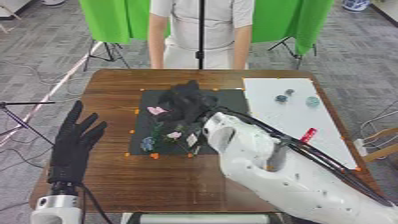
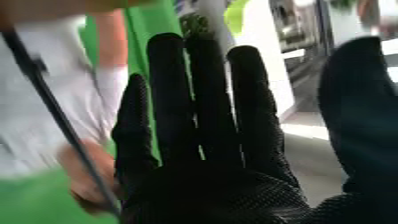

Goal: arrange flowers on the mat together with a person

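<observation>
1. The left hand [image 1: 73,142] is open beside the mat, over the table's [image 1: 111,180] left side, fingers straight, holding nothing.

2. On the mat [image 1: 229,95], a blue flower [image 1: 147,144] lies towards the near left corner. A pink flower [image 1: 157,110] is farther up the left side, close by the right hand [image 1: 187,102]; a pale pink flower [image 1: 174,135] lies nearer the middle, with green stems around it.

3. The right hand is above the far half of the mat. Its fingers are straight and spread in the right wrist view—open, with no flower gripped.

4. Right of the mat, the white sheet [image 1: 266,112] bears two small dark pieces [image 1: 282,98], a pale green round piece [image 1: 313,101] and a red item [image 1: 309,135]; whether these belong in the arrangement, I can't tell.

5. The step in hand looks like placing or adjusting flowers, partway through. Next, the right hand probably needs to lift clear without dragging the pink flower—or, if that bloom wants shifting, lower gently and close on its stem.
</observation>
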`<state>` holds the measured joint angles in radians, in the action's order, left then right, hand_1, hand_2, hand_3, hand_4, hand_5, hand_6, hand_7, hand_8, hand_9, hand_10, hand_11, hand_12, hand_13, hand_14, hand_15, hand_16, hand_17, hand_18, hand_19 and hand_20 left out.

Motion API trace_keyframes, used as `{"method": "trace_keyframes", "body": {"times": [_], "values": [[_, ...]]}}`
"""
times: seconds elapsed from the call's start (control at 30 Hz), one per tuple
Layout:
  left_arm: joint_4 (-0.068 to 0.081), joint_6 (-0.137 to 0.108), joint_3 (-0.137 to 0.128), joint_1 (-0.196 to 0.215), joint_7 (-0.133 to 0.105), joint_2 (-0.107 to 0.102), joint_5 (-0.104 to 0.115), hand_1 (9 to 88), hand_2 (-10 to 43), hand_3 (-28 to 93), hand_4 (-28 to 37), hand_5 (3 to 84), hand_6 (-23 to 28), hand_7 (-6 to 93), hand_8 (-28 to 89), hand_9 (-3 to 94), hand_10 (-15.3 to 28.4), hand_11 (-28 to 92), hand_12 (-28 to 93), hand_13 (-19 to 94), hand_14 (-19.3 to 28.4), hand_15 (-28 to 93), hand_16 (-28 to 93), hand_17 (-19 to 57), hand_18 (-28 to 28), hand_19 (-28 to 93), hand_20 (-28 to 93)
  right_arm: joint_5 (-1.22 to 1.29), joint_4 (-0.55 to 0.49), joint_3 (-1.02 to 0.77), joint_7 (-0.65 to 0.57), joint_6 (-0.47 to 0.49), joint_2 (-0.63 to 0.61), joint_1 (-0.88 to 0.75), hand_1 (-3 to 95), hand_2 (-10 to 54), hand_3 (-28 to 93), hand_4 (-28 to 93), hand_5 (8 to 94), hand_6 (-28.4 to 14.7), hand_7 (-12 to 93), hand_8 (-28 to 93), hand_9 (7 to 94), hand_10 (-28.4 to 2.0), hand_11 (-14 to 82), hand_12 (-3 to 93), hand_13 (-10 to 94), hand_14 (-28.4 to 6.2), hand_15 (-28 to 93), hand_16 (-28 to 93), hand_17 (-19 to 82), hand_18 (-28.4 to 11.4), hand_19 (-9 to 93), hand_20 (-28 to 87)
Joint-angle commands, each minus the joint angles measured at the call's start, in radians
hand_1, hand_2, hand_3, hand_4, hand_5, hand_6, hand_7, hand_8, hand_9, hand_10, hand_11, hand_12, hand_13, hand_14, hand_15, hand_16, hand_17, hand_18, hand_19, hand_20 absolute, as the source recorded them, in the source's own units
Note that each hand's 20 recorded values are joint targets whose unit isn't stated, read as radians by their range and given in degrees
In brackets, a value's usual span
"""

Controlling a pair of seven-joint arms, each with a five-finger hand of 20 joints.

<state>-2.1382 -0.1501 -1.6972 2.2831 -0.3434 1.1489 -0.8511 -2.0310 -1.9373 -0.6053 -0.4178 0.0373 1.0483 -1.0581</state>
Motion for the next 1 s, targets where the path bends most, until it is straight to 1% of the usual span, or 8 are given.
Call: {"method": "trace_keyframes", "body": {"times": [0.03, 0.1, 0.33, 0.43, 0.57, 0.6, 0.77, 1.0], "values": [[-0.015, -0.021, -0.005, 0.018, 0.014, -0.012, -0.062, 20.9, 3.7, 75, -28.2, 23.6, -4.2, 12.4, -10, 27.9, 12.2, 9, 14, 24, 18.9, 23, 0, -9.5, 27.3, 48, 0, 0.550, -0.141, -0.520, 0.044, -0.001, -0.020, -0.373, 25.2, 1.2, 69, -25, 47.3, 0.9, 16, -12, 49.7, -14.8, 18.2, 17.5, 41, -15.6, 43, 15, 4, -19.6, 45, 29], [-0.014, -0.023, 0.002, 0.016, 0.005, -0.021, -0.055, 20.6, 3.8, 75, -28.2, 23.5, -4.3, 12.3, -10, 27.8, 12.2, 9, 14, 24, 18.9, 22, 0, -9.7, 27.2, 48, 0, 0.623, -0.170, -0.589, 0.069, -0.068, -0.038, -0.453, 24.0, 2.6, 68, -24, 45.2, 0.9, 15, -11, 47.5, -15.3, 16.2, 17.3, 38, -16.6, 39, 15, 3, -20.1, 43, 28], [0.004, -0.029, 0.044, -0.016, 0.004, -0.041, -0.061, 19.9, 3.5, 75, -28.3, 23.5, -4.6, 12.1, -10, 27.5, 12.0, 8, 14, 24, 18.6, 22, 1, -9.8, 26.9, 46, 0, 0.893, -0.220, -0.830, 0.177, -0.108, -0.009, -0.714, 21.1, 6.3, 67, -24, 40.1, 0.6, 12, -10, 42.7, -16.4, 12.5, 17.7, 34, -18.6, 33, 18, 1, -20.3, 38, 25], [0.012, -0.033, 0.057, -0.033, 0.018, -0.037, -0.088, 19.6, 3.3, 75, -28.3, 23.5, -4.7, 12.2, -10, 27.4, 11.8, 8, 14, 23, 18.4, 21, 1, -10.1, 26.8, 46, 1, 0.986, -0.231, -0.892, 0.246, -0.152, 0.006, -0.805, 20.0, 7.2, 66, -24, 38.8, 0.7, 11, -9, 41.5, -16.6, 11.3, 18.0, 32, -18.8, 31, 19, 1, -20.4, 37, 24], [0.010, -0.030, 0.053, -0.027, 0.010, -0.021, -0.086, 19.4, 3.3, 75, -28.3, 23.4, -4.8, 12.2, -10, 27.4, 11.8, 8, 14, 23, 18.2, 21, 1, -10.1, 26.6, 46, 1, 0.992, -0.247, -0.952, 0.277, -0.160, 0.035, -0.892, 19.6, 8.0, 66, -25, 37.5, 1.3, 11, -9, 40.2, -16.6, 10.0, 18.4, 31, -19.0, 28, 20, 0, -20.6, 36, 23], [0.007, -0.038, 0.051, -0.019, -0.003, -0.020, -0.086, 19.4, 3.3, 75, -28.3, 23.4, -4.9, 12.3, -10, 27.5, 11.8, 8, 14, 23, 18.2, 21, 1, -10.1, 26.6, 46, 1, 0.995, -0.247, -0.967, 0.272, -0.144, 0.053, -0.904, 19.3, 8.0, 66, -25, 37.4, 1.3, 10, -9, 40.1, -16.6, 9.9, 18.5, 31, -19.0, 28, 21, 0, -20.6, 36, 23], [0.007, -0.017, 0.032, -0.013, 0.010, 0.001, -0.093, 19.2, 3.1, 75, -28.3, 23.9, -4.8, 12.4, -10, 28.3, 12.2, 9, 14, 24, 18.4, 22, 1, -9.9, 26.1, 46, 2, 1.007, -0.259, -1.001, 0.280, -0.155, 0.087, -0.979, 18.2, 8.4, 66, -25, 37.4, 1.5, 10, -9, 40.0, -15.7, 8.6, 18.3, 31, -19.3, 26, 22, 0, -20.9, 35, 24], [0.008, -0.029, 0.033, 0.003, 0.015, 0.001, -0.084, 18.9, 2.9, 75, -28.3, 23.7, -5.1, 12.4, -10, 28.0, 11.8, 8, 14, 24, 18.2, 21, 1, -10.0, 26.3, 46, 2, 0.979, -0.273, -1.026, 0.271, -0.152, 0.120, -1.038, 17.5, 8.8, 66, -25, 36.3, 2.1, 9, -9, 39.1, -15.6, 7.0, 18.4, 31, -19.5, 25, 23, 0, -21.3, 35, 24]]}}
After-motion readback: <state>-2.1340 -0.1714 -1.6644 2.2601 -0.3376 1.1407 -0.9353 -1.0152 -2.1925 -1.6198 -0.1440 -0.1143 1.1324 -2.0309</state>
